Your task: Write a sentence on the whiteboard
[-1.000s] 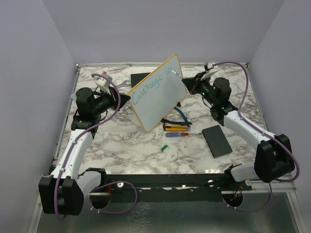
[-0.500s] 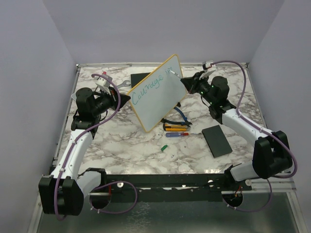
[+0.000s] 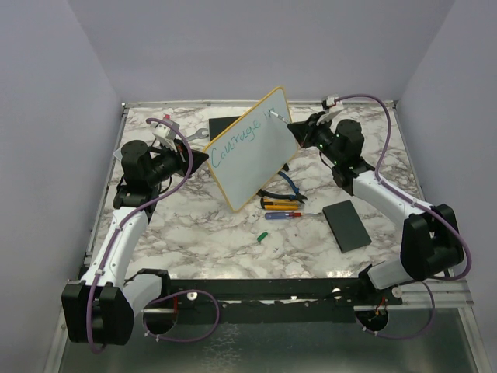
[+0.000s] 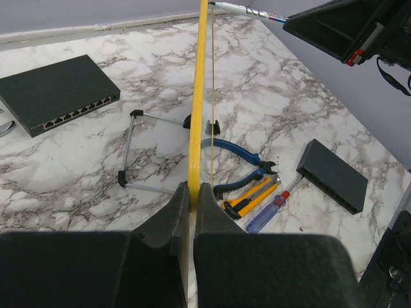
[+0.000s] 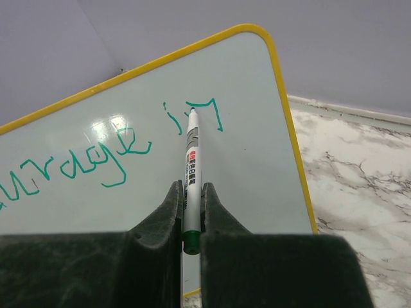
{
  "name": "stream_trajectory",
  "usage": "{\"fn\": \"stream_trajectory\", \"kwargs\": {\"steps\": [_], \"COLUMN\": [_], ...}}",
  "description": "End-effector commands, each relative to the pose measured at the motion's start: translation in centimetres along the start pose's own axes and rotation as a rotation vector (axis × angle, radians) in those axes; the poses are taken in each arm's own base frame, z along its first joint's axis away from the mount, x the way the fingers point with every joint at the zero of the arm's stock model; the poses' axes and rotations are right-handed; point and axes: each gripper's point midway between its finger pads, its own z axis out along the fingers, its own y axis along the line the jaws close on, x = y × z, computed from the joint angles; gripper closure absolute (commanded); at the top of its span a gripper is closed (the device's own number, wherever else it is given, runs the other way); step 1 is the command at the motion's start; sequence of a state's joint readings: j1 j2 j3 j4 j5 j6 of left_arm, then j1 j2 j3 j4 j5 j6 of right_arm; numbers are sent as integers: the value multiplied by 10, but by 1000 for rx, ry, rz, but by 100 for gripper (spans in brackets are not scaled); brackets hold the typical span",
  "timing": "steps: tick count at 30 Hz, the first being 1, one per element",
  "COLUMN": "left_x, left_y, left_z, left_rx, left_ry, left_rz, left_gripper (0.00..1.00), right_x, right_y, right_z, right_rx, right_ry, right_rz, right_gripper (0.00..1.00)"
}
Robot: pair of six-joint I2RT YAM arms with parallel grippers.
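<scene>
Above the middle of the marble table (image 3: 210, 225), the whiteboard (image 3: 256, 167) is held tilted up on edge, its written face turned toward the right arm; whether its lower corner rests on the table cannot be told. It is judged light, thin and stiff, with a slick face, so it is best taken by the yellow rim, though some swivel about a single pinch is to be expected under writing pressure. The left gripper (image 4: 192, 192) is clamped tight on that rim, its forearm stretched level well above the table. The right gripper (image 5: 191, 192) is closed on a marker (image 5: 191, 147) near its rear end, the arm reached forward and the tip set against the board beside the "in" of the sentence (image 5: 106, 157), which reads "Courage in".
</scene>
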State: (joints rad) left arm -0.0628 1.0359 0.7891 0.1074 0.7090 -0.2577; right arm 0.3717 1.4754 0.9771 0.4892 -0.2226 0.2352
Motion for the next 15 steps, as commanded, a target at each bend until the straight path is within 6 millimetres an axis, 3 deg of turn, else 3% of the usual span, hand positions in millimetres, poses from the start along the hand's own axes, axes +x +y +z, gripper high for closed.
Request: {"fn": "stream_trajectory", "kwargs": {"steps": [1, 15], "left_x": [-7, -7], "left_y": [-2, -3], "left_z": [-3, -3], "left_rx": [3, 4], "left_ry": [-32, -31], "left_rz": [47, 46], "left_gripper": [100, 100], "right_x": [-14, -7], "right_y": [6, 11], "right_z": [7, 7], "right_rx": [-26, -53], "right_ry": [-38, -22], "right_rz": [-15, -11], "right_gripper": [99, 99]}}
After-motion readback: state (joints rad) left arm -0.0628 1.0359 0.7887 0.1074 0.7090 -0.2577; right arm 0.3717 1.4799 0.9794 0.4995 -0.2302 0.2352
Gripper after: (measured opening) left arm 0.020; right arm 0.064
